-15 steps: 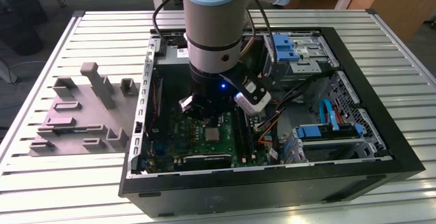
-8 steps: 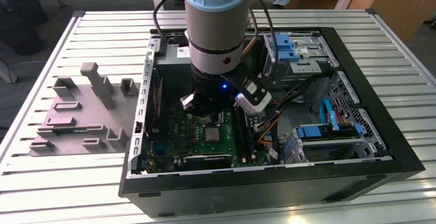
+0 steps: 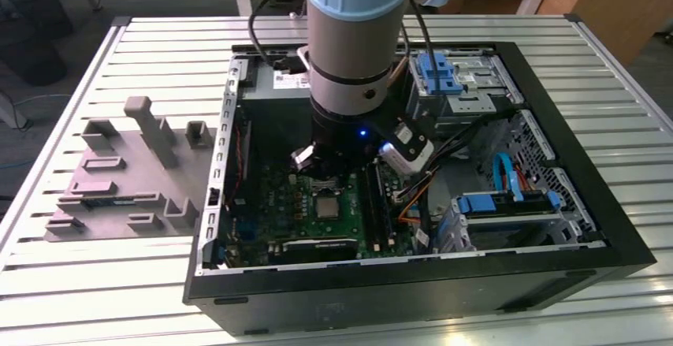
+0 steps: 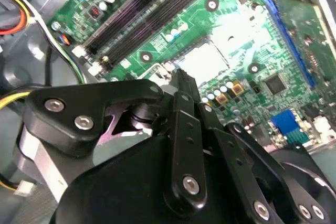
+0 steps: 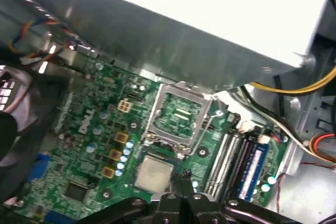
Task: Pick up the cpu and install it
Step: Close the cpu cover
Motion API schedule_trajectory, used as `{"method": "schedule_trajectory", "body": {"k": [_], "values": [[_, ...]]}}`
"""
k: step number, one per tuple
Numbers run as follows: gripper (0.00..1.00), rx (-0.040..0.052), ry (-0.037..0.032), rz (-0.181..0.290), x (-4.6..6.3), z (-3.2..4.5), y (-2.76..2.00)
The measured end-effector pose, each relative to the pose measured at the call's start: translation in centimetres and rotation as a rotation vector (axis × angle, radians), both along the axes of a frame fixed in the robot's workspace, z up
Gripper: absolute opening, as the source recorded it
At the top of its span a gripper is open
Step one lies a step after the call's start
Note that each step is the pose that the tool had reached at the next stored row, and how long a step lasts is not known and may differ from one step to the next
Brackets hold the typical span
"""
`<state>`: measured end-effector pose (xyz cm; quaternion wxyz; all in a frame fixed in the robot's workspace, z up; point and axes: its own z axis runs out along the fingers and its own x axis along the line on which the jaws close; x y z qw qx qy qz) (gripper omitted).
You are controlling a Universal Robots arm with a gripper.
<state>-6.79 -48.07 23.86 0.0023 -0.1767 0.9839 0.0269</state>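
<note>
The cpu (image 5: 153, 173) is a small silvery square lying flat in its socket on the green motherboard (image 5: 89, 129). The socket's metal load frame (image 5: 181, 113) stands hinged open beside it. In the second wrist view the cpu (image 4: 205, 61) glares white. My gripper (image 5: 185, 177) hovers just off the chip's edge, its black fingers pressed together with nothing between them. The second wrist view has the gripper (image 4: 184, 80) tip close above the board next to the chip. In the exterior view the arm reaches down into the open PC case (image 3: 589, 267), and the cpu (image 3: 328, 204) sits just below the wrist.
Memory slots (image 5: 231, 156) run beside the socket. A big grey box (image 5: 210, 19) overhangs the board, with yellow and red cables (image 5: 294, 87) next to it. Blue drive brackets (image 3: 505, 204) fill the case's right side. A grey parts fixture (image 3: 126, 173) lies on the slatted table at the exterior view's left.
</note>
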Motion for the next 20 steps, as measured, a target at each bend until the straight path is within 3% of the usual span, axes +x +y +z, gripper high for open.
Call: {"method": "schedule_trajectory", "body": {"k": [6,17,20], "values": [[0.11,0.0,0.0016,0.002,0.7,-0.25,1.4],[0.11,0.0,0.0017,0.184,0.7,-0.82,1.46],[0.11,0.0058,0.001,0.204,0.9,-0.87,1.51]]}}
